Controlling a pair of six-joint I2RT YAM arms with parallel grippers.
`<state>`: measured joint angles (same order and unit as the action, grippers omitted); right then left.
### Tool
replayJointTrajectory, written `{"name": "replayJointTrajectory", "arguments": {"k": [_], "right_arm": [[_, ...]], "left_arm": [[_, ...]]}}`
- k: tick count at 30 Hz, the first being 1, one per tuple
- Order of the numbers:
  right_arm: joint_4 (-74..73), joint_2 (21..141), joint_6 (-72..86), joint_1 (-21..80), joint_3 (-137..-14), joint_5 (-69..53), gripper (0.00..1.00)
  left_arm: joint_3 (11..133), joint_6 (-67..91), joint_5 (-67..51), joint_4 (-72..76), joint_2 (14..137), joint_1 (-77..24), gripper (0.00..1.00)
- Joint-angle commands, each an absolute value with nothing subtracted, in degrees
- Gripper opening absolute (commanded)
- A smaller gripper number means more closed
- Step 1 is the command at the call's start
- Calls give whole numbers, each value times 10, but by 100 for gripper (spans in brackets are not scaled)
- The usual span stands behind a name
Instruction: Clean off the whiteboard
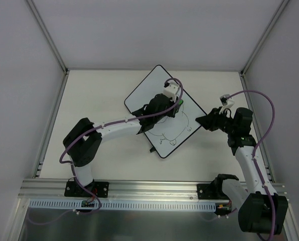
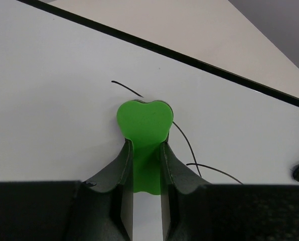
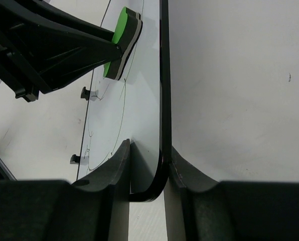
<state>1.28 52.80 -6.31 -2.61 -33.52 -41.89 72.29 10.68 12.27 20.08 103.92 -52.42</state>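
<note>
Seen from above, the whiteboard [image 1: 148, 90] lies skewed at the middle of the counter [image 1: 99, 90], the left fingers [image 1: 175, 106] holding a green eraser [image 1: 180, 103] over its black drawing [image 1: 182, 131] while the right fingers [image 1: 201, 121] meet its right corner. The left wrist camera shows the left fingers [image 2: 118, 165] clamped narrowly on the heart-shaped eraser [image 2: 143, 119], which rests on the white surface among thin black lines [image 2: 182, 138]. From the right wrist, the right fingers [image 3: 117, 160] stand almost closed, pinching the board's black-framed rounded corner [image 3: 157, 188], with the eraser [image 3: 123, 30] touching the board farther along.
</note>
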Motion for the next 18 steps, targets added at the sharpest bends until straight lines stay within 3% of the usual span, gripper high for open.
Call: {"name": "replayJointTrajectory", "arguments": {"k": [1,8,15,18], "right_arm": [[6,532,-194,12,-328,-416,0],[5,533,-196,13,-328,-413,0],[5,530,-197,17,-326,-410,0],[5,531,-198,20,-325,-409,0]], "left_arm": [[676,162,58,92,1072,-500,0],[577,260,89,105,1032,-414,0],[455,332,120,156,996,-408,0],[457,333,103,170,998,-414,0]]}}
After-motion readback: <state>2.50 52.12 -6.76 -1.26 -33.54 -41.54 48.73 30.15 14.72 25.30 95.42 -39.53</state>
